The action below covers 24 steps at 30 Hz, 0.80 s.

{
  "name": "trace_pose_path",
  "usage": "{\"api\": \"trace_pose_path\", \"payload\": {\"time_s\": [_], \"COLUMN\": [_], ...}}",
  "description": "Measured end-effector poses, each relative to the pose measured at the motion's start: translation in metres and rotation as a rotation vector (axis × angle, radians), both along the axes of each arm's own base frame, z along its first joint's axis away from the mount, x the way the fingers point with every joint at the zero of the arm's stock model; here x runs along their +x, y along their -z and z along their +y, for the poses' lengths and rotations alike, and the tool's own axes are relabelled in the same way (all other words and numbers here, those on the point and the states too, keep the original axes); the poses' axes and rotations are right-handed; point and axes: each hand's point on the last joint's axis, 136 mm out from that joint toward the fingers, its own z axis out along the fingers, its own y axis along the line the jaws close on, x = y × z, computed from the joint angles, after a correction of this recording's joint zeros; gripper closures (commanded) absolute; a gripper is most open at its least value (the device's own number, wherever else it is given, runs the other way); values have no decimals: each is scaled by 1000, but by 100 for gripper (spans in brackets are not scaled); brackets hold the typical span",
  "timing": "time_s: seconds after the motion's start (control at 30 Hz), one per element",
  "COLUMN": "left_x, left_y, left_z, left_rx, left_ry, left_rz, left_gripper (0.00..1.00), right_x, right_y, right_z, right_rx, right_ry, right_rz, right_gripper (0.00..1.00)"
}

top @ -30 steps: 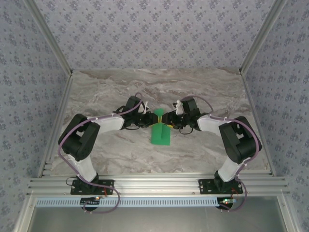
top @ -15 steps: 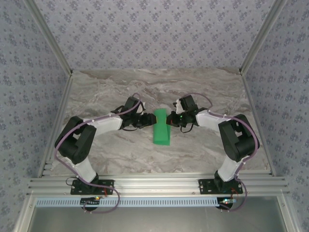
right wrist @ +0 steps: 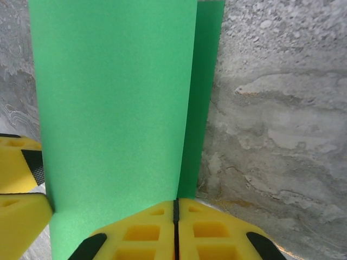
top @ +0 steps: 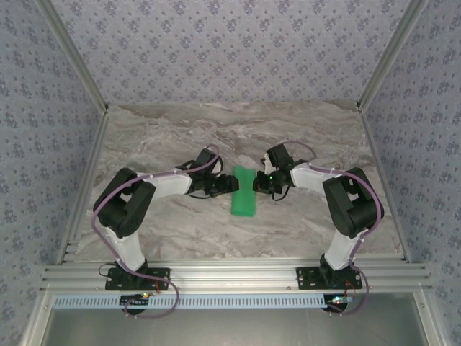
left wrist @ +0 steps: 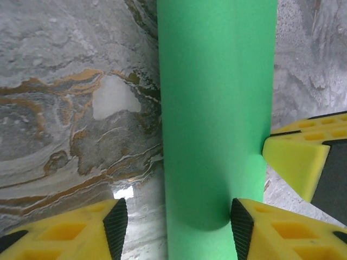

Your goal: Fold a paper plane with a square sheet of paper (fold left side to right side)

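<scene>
From above, the paper [top: 243,196] is seen as a narrow green strip near the middle of the desk [top: 180,137], between the left fingers [top: 229,184] and the right fingers [top: 259,180]. The tips are too small and dark there for their state to be read, and the strip's layers cannot be told apart.

In the left wrist view the paper [left wrist: 217,108] is cut off at top and bottom and runs up the frame over the marbled desk [left wrist: 65,81]. The left fingers [left wrist: 65,230] are held apart, one on bare desk clear of the paper, the other overlapping its opposite edge (pressing or merely touching cannot be told). A yellow tip of the right fingers [left wrist: 295,157] is seen against that same edge.

In the right wrist view two layers are shown, an upper one [right wrist: 114,108] and a darker sliver of a lower one beside it. The right fingers [right wrist: 146,233] are pressed together without a gap, and the upper layer's edge runs into the seam between them, so the paper is clamped there. The left fingers [right wrist: 16,157] are cut off at the frame's edge.
</scene>
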Motion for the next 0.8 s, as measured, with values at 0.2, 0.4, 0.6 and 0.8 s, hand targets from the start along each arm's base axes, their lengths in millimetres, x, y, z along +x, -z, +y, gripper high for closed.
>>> {"api": "trace_pose_path", "payload": {"time_s": [0.2,0.4,0.6,0.8], "left_x": [4,1,1,1], "left_y": [1,11,13,13], "left_z": [-7,-1,1,-1], "left_rx": [15,66,77,79], "left_ry": [5,2,5,6], "left_rz": [-7,15,15,20], "left_gripper": [63,64,63,59], "right_x": [0,1,9,5], "right_y": [0,-11,-42,-43], "right_z": [0,-12,-28,-36], "right_rx": [-2,-51,-64,-86], "right_ry": [-6,0,39,49], "right_rz": [-3,-45,-139,-139], "right_gripper": [77,62,58,58]}}
